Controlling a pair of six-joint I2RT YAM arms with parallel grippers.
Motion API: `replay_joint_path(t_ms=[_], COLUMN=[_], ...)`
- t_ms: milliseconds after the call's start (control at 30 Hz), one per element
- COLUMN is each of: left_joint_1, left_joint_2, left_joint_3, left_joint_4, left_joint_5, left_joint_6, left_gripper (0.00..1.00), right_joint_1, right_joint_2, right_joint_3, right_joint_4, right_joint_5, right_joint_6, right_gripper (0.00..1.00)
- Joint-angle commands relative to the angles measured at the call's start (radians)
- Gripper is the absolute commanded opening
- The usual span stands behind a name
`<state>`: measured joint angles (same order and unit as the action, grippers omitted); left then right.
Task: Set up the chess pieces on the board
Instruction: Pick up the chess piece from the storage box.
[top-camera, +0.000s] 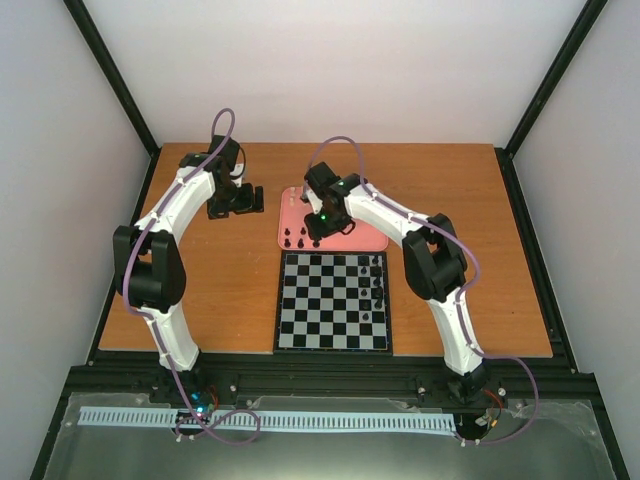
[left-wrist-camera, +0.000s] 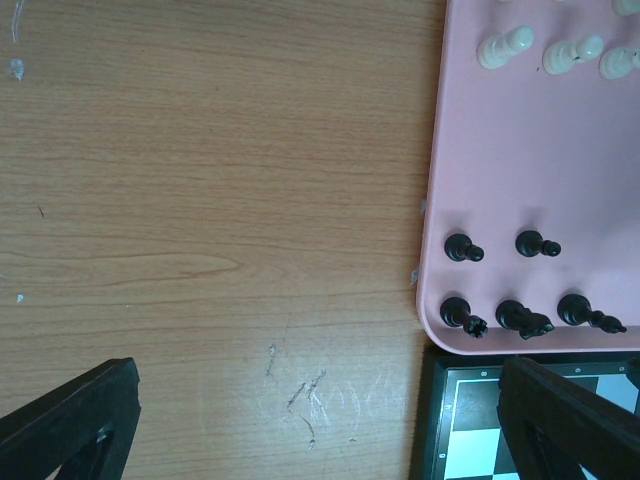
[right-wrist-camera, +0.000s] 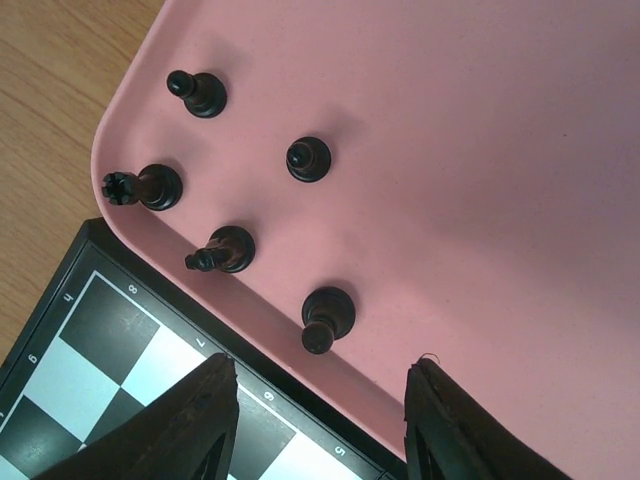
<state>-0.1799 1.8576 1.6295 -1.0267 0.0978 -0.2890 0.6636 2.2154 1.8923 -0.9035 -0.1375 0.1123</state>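
Chess pieces (top-camera: 377, 290) stand partly set up: a file of black ones lines the right side of the board (top-camera: 320, 310), which lies on the table (left-wrist-camera: 200, 200) in front of the two arms. Five more black pieces (right-wrist-camera: 232, 249) wait upright on the near end of the pink tray (right-wrist-camera: 480, 150), which sits just beyond the board's far edge. White pieces (left-wrist-camera: 507, 47) stand farther back on the same tray.

The right gripper (right-wrist-camera: 320, 415) hangs over the seam between tray and board, fingers spread and holding nothing, the closest black piece just ahead of them. The left gripper (left-wrist-camera: 320, 430) hovers over bare wood to the left of the tray, its fingers wide apart and empty.
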Motion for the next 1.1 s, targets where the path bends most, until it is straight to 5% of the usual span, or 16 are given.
replay_joint_path(t_ms=[0,267,633,1067], left_joint_1=[0.0,0.0,0.0,0.0], left_joint_2=[-0.022,-0.024,-0.026,-0.026], left_joint_3=[0.016,0.015,0.01,0.01], left_joint_4=[0.006,0.004,0.006,0.006], left_joint_5=[0.002,-0.003,-0.005,0.001], left_joint_6=[-0.01,-0.008,-0.009,-0.009], left_gripper=[1.0,1.0,1.0,1.0], right_joint_1=[0.005,0.005,0.005,0.005], right_joint_2=[0.045,0.111,0.154,0.157], right_joint_3=[0.029,0.095,0.163,0.167], right_joint_4=[-0.022,-0.04,-0.082,-0.093], right_joint_5=[-0.02,-0.018,-0.004,-0.014], right_joint_6=[-0.02,-0.024,-0.027,-0.046], right_gripper=[0.46,0.4,0.16,0.24])
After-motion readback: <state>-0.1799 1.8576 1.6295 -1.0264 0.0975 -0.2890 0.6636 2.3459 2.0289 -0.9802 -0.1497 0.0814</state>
